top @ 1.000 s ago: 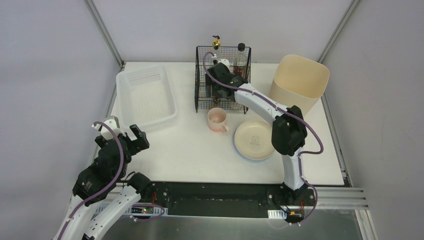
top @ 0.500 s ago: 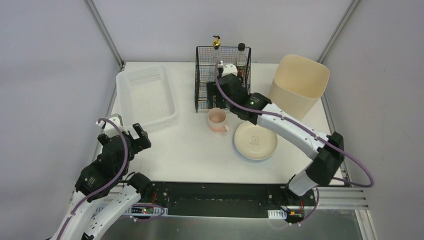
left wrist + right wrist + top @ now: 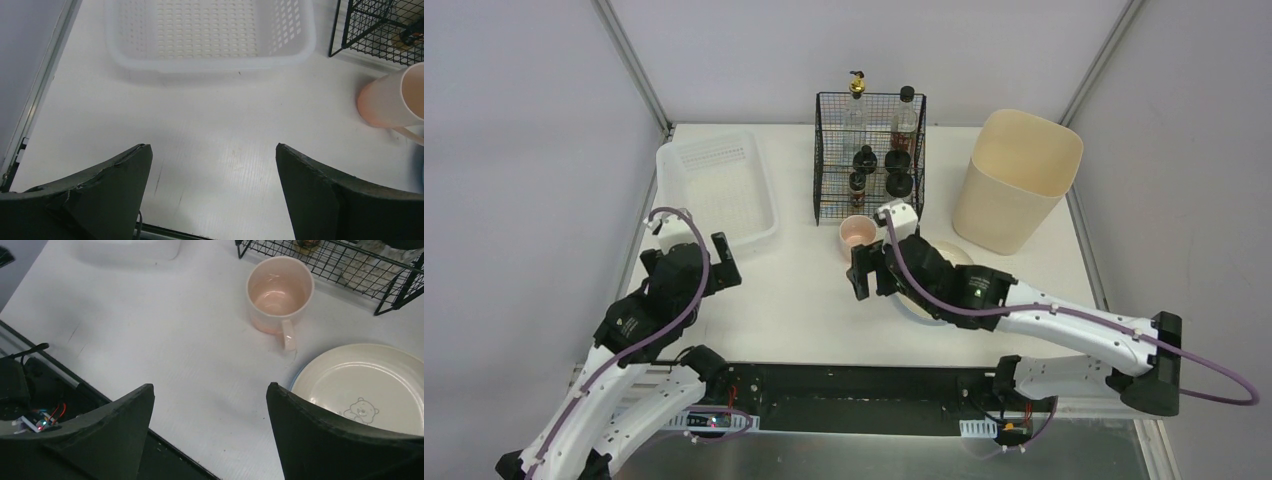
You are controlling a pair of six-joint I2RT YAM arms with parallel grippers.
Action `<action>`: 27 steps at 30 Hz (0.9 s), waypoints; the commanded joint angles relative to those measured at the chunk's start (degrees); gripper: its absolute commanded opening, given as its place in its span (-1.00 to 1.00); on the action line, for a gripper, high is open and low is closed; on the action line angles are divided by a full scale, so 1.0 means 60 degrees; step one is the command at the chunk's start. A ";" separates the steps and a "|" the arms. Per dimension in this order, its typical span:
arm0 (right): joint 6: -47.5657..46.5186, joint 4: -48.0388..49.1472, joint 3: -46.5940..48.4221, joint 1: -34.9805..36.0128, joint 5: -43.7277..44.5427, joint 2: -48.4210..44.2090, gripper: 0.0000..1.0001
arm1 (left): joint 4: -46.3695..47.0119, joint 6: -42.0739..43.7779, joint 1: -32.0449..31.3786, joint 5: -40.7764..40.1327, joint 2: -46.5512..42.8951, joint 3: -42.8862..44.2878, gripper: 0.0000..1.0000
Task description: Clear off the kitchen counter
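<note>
A: What is sitting around on the surface (image 3: pixel 804 300) right now?

B: It is filling the middle of the top view, and its longer side seems to be running left to right across the frame. A white perforated tray (image 3: pixel 719 200) is lying at upper left, a black wire rack (image 3: pixel 836 200) is standing at top centre with bottles (image 3: pixel 905 110) and small jars (image 3: pixel 865 160) inside, and a beige bin (image 3: pixel 1014 180) is standing at upper right.

A: Anything lying in the arms' way?

B: A pink mug (image 3: pixel 858 237) is sitting just below the rack, and a cream plate (image 3: pixel 957 253) is lying to its lower right. The right arm is covering most of that plate.

A: And the jaws?

B: The left jaws are hanging spread wide over bare surface at lower left, just below the tray, pinching nothing. The right jaws are also standing apart and empty, hovering just below the mug and left of the plate.

A: Are the wrist cameras adding anything?

B: The right wrist view is showing the plate's bear drawing and the mug's handle pointing towards the bottom of the frame. Only the top view is showing the bin.
</note>
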 commanded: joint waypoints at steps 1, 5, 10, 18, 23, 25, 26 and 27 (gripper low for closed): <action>0.0606 -0.0111 -0.0378 0.0811 0.0880 -0.0973 0.71 | 0.0465 -0.0233 0.0138 0.0281 0.0929 0.0758 0.99; 0.0993 -0.0382 -0.0801 0.1474 0.1051 -0.1532 0.73 | 0.0789 -0.0221 0.0131 0.0295 0.2027 0.1175 0.99; 0.1318 -0.0726 -0.1038 0.2091 0.1153 -0.1702 0.73 | 0.1678 0.0005 0.0163 0.0262 0.3509 0.1596 0.99; 0.1704 -0.1126 -0.1145 0.2727 0.1554 -0.1947 0.75 | 0.2559 -0.0044 0.0749 0.0938 0.6696 0.3043 0.99; 0.1862 -0.1260 -0.1216 0.2922 0.1774 -0.2274 0.76 | 0.2831 -0.0308 0.1364 0.1451 0.8496 0.3774 0.99; 0.1891 -0.1276 -0.1240 0.2958 0.1815 -0.2394 0.76 | 0.2836 -0.0320 0.1496 0.1590 0.9188 0.4135 0.99; 0.1906 -0.1291 -0.1251 0.2981 0.1818 -0.2447 0.76 | 0.2836 -0.0351 0.1568 0.1674 0.9518 0.4303 0.99; 0.1915 -0.1307 -0.1272 0.3001 0.1829 -0.2476 0.76 | 0.2836 -0.0426 0.1646 0.1756 0.9825 0.4451 0.99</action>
